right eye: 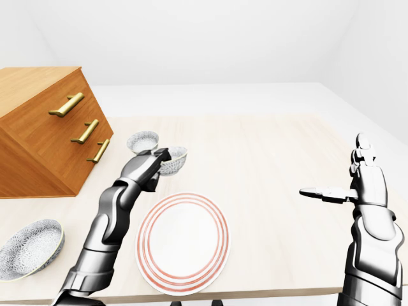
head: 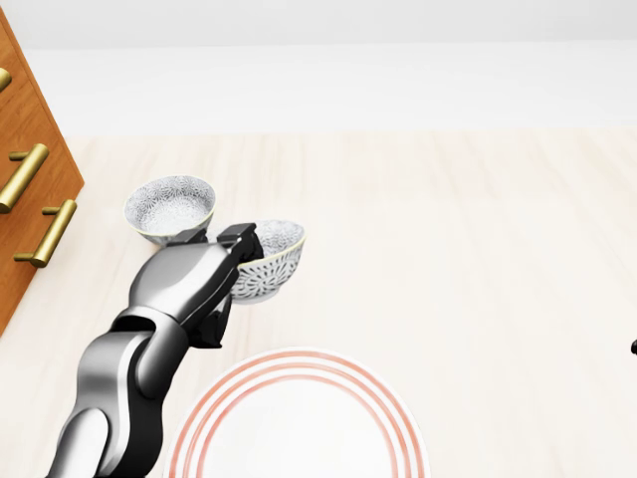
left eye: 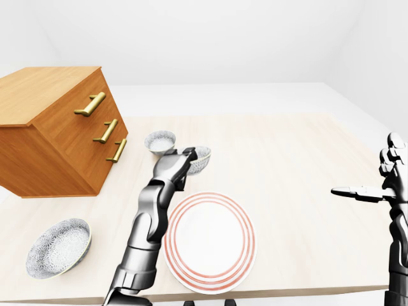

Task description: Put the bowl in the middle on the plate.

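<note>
The left hand [head: 237, 261] has its fingers closed on the near rim of the middle bowl [head: 269, 261], which rides in the grip tilted a little, its patterned wall showing and its mouth turned slightly up and away from the wrist. In the head view this bowl sits just to the 4 o'clock side of a second bowl [head: 170, 206], close by but apparently apart from it; that one stands upright on the bench [head: 478, 249] near the wooden drawer chest [left eye: 57, 131]. A third bowl [left eye: 58, 246] lies well apart, at the lower left of the left-eye view. The relation that matters now is bowl to plate [head: 299, 428]: the plate lies at about 6 o'clock from the held bowl in the head view, near it, with bare bench between the bowl's base and the plate's red-ringed rim. The bowl seems lifted clear of the bench, though its height cannot be read for certain. The carry, as I judge it, runs back toward the robot and slightly right, then down onto the plate's white centre. The right hand [right eye: 357, 182] hangs well off at 3 o'clock, fingers spread and holding nothing, far from both bowl and plate, so the left is plainly the working arm.
</note>
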You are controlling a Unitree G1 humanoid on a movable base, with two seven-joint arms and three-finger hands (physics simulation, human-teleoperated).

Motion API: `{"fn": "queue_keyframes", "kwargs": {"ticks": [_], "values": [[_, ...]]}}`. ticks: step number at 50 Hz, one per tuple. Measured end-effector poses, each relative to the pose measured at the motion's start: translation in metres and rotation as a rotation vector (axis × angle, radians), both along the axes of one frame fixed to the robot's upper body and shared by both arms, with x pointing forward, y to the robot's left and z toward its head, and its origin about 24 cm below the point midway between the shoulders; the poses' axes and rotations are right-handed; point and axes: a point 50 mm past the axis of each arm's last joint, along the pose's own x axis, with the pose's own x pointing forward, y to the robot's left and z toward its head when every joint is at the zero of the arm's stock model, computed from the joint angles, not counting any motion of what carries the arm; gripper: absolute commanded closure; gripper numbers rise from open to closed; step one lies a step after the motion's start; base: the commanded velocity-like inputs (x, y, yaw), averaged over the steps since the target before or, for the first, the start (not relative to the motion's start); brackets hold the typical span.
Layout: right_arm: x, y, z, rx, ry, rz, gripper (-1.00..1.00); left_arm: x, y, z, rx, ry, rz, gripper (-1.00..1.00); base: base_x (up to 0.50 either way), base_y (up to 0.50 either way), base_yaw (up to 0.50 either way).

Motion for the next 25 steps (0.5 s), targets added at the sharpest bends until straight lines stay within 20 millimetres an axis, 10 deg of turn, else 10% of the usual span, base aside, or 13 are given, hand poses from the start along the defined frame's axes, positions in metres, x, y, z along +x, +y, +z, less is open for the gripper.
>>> {"fn": "queue_keyframes", "kwargs": {"ticks": [25], "values": [[0.0, 0.0, -0.002, -0.004, 0.01, 0.001, -1.0, -0.045, -0.02, 0.002, -0.071, -0.038, -0.106, 1.0, 0.0, 0.0, 0.0]]}}
